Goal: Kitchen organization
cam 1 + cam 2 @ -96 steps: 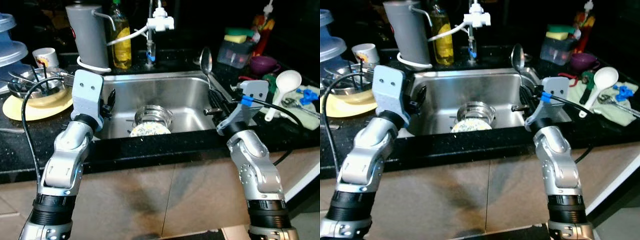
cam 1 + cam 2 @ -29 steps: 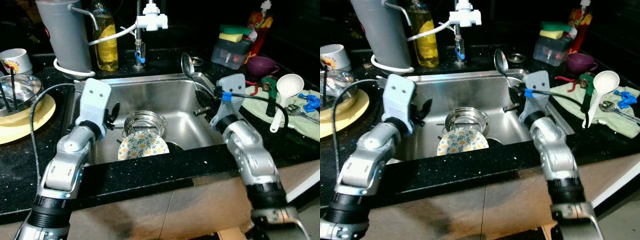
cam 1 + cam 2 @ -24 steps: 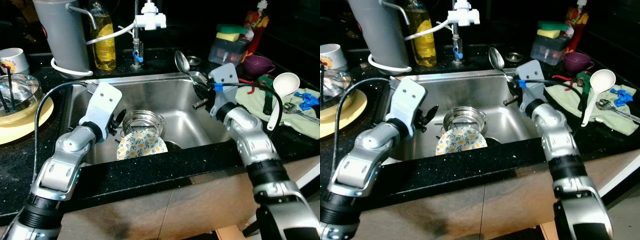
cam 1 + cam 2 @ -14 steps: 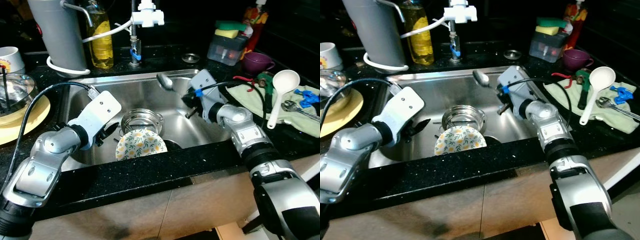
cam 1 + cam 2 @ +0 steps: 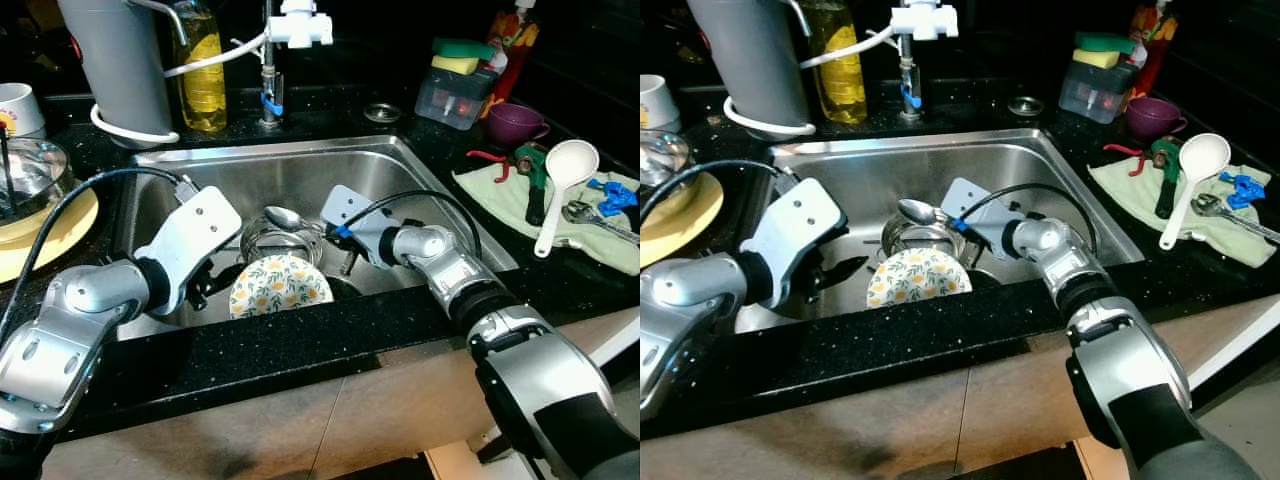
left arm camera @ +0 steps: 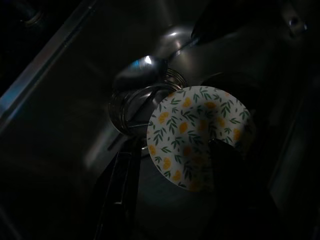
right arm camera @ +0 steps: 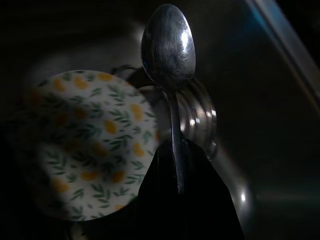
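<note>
**Inspector:** State of the right end effector [image 7: 172,165]?

**Assistant:** Clenched on the handle of a metal spoon [image 7: 168,45], down inside the sink [image 5: 290,172]. The bowl of the spoon was held just above the steel pot [image 5: 282,237] that sat at the middle of the sink floor. I judged the spoon was carried low so it could be laid in or beside the pot with the other dirty ware.

**Inspector:** And the left end effector [image 6: 170,165]?

**Assistant:** Released, fingers spread, low at the sink's left side. It pointed at the floral plate [image 5: 281,285], which leaned on edge against the sink's front wall, just in front of the pot. One finger [image 6: 122,175] lay beside the plate's rim; I could not tell whether it touched. The spread suited a grasp across that rim.

**Inspector:** What stood outside the sink?

**Assistant:** On the worktop [image 5: 330,115] behind it, a grey jug [image 5: 120,60] and a yellow bottle [image 5: 202,70]; to its right, a white ladle [image 5: 560,185] on a green cloth [image 5: 590,225].

**Inspector:** Differences between views?

**Assistant:** The right wrist view showed the fingers closed tight on the handle, which the head views hid behind the wrist housing. The head views alone placed both arms against the sink walls.
</note>
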Controlling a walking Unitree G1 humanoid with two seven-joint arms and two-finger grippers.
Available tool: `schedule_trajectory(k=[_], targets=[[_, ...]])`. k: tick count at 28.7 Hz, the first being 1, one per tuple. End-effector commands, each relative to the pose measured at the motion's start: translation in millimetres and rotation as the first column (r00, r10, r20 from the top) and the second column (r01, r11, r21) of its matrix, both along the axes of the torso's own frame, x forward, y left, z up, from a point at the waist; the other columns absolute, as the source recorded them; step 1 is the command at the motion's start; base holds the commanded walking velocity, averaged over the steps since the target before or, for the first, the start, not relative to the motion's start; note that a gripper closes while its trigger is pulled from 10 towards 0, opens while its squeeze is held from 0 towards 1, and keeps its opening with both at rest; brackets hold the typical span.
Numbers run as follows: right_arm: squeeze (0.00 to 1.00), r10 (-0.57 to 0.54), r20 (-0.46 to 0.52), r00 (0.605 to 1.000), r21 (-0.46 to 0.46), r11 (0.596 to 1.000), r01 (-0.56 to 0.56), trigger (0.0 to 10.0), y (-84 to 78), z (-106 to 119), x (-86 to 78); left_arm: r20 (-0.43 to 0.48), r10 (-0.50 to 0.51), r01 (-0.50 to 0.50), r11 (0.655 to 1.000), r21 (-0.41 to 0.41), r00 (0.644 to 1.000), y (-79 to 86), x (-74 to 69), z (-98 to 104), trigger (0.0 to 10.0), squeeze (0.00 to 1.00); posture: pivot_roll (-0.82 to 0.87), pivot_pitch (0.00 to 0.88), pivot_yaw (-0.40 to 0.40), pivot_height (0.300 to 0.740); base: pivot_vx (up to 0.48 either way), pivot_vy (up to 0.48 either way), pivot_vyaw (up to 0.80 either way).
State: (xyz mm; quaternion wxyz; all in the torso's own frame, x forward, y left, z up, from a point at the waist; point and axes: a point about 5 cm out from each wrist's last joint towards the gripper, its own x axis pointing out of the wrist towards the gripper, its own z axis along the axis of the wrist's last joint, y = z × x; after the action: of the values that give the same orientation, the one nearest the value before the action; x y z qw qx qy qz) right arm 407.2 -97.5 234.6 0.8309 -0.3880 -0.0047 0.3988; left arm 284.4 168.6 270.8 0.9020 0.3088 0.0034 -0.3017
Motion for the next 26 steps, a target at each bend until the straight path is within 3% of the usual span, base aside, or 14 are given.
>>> schedule_trajectory(k=[1, 2, 3, 4, 5, 6, 7, 9, 10, 20, 21, 22, 24, 26], targets=[[0.0, 0.024, -0.001, 1.0, -0.019, 1.0, -0.024, 10.0, 2.0, 1, -0.5, -0.011, -0.026, 0.026, 1.0, 0.0, 1.0, -5.0, -2.7, -1, 10.0, 0.0, 0.02, 0.157, -0.077, 0.74, 0.0, 0.0, 0.0], [0.0, 0.035, -0.004, 0.999, -0.023, 0.999, -0.036, 10.0, 3.6, 0, -1.1, -0.015, -0.029, 0.029, 1.0, 0.0, 0.999, -5.6, -2.7, -1, 10.0, 0.0, 0.02, 0.157, -0.077, 0.74, 0.0, 0.0, 0.0], [0.51, 0.041, -0.005, 0.999, -0.028, 0.999, -0.041, 10.0, 3.8, 0, -1.2, -0.019, -0.031, 0.031, 1.0, 0.001, 0.999, -5.9, -2.9, -2, 10.0, 0.0, 0.03, 0.156, -0.075, 0.74, 0.0, 0.0, 0.0], [0.74, 0.043, -0.007, 0.999, -0.031, 0.999, -0.043, 10.0, 3.4, 0, -1.3, -0.023, -0.031, 0.031, 1.0, 0.001, 0.999, -5.9, -2.9, -2, 10.0, 0.0, 0.03, 0.155, -0.074, 0.74, 0.0, 0.0, 0.0], [0.74, 0.043, -0.007, 0.999, -0.031, 0.999, -0.043, 10.0, 3.4, 0, -1.3, -0.023, -0.031, 0.031, 1.0, 0.001, 0.999, -5.9, -2.9, -2, 10.0, 0.0, 0.03, 0.155, -0.074, 0.74, 0.0, 0.0, 0.0], [0.91, 0.037, 0.0, 0.999, -0.034, 0.999, -0.037, 10.0, 2.7, 0, -0.9, -0.025, -0.03, 0.03, 1.0, 0.002, 0.999, -5.7, -2.3, -3, 10.0, 0.0, 0.02, 0.155, -0.071, 0.74, 0.0, 0.0, 0.0], [0.7, 0.026, 0.016, 1.0, -0.036, 0.999, -0.025, 10.0, 1.7, 1, -0.3, -0.028, -0.027, 0.027, 1.0, 0.002, 0.999, -5.4, -1.8, -3, 10.0, 0.0, 0.02, 0.153, -0.069, 0.74, 0.0, 0.0, 0.0], [0.7, 0.026, 0.016, 1.0, -0.036, 0.999, -0.025, 10.0, 1.7, 1, -0.3, -0.028, -0.027, 0.027, 1.0, 0.002, 0.999, -5.4, -1.8, -3, 10.0, 0.0, 0.02, 0.153, -0.069, 0.74, 0.0, 0.0, 0.0], [0.0, 0.018, 0.03, 0.999, -0.036, 0.999, -0.017, 10.0, 0.6, 2, 0.2, -0.032, -0.024, 0.024, 1.0, 0.001, 0.999, -5.4, -1.5, -4, 10.0, 0.0, 0.02, 0.154, -0.065, 0.74, 0.0, 0.0, 0.0], [0.0, -0.054, 0.06, 0.997, 0.128, 0.991, 0.046, 10.0, -10.4, 15, 3.8, -0.063, 0.121, -0.124, 0.991, -0.046, 0.991, 4.0, 8.4, -6, 10.0, 0.0, 0.02, 0.153, -0.055, 0.74, 0.0, 0.0, 0.0], [0.0, -0.063, 0.064, 0.996, 0.201, 0.978, 0.049, 10.0, -12.9, 21, 4.3, -0.031, 0.283, -0.285, 0.952, -0.116, 0.959, 15.9, 17.6, 1, 10.0, 0.0, 0.02, 0.153, -0.057, 0.74, 0.0, 0.0, 0.0], [0.0, -0.063, 0.064, 0.996, 0.201, 0.978, 0.049, 10.0, -12.9, 21, 4.3, -0.031, 0.283, -0.285, 0.952, -0.116, 0.959, 15.9, 17.6, 1, 10.0, 0.0, 0.02, 0.153, -0.057, 0.74, 0.0, 0.0, 0.0], [0.0, -0.065, 0.064, 0.996, 0.287, 0.957, 0.044, 10.0, -14.5, 26, 4.0, -0.013, 0.466, -0.457, 0.86, -0.227, 0.885, 31.3, 22.5, 7, 10.0, 0.0, 0.02, 0.157, -0.06, 0.74, 0.0, 0.0, 0.0], [0.0, -0.06, 0.061, 0.996, 0.321, 0.946, 0.038, 10.0, -14.7, 27, 3.5, -0.021, 0.527, -0.512, 0.815, -0.271, 0.85, 37.6, 22.2, 9, 10.0, 0.0, 0.02, 0.158, -0.06, 0.74, 0.0, 0.0, 0.0]])
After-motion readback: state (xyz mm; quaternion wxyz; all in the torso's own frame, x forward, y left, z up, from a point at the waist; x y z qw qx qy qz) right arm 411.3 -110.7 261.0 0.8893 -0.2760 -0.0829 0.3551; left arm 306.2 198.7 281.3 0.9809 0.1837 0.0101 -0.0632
